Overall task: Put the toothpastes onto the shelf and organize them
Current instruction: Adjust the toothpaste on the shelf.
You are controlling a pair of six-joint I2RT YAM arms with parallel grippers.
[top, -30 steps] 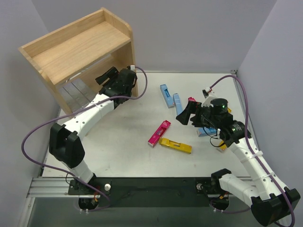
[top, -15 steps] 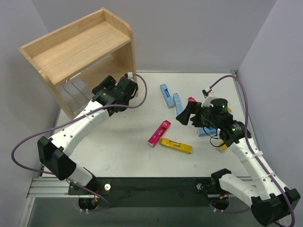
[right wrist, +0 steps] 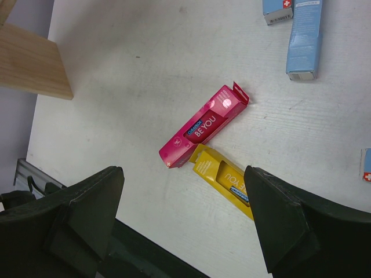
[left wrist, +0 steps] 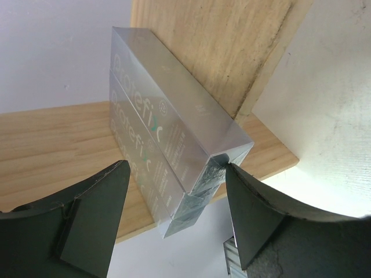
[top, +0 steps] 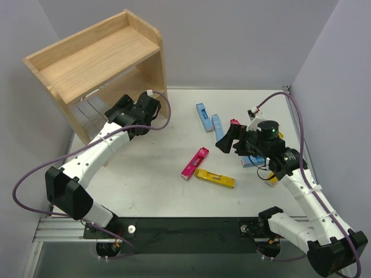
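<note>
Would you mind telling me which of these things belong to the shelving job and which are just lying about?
Part of the job:
- wooden shelf
- silver cartons, stacked on the shelf
- pink carton, yellow carton and blue cartons, not yet shelved

Just lying about:
- purple cables
- metal rail at the near edge

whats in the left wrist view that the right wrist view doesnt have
Left wrist only: silver cartons stacked on a shelf board against its side panel, seen past the open left gripper. Right wrist only: a magenta carton and a yellow carton meeting at one end, blue cartons at the top edge, and the open right gripper. Both: some shelf wood and the white table.
</note>
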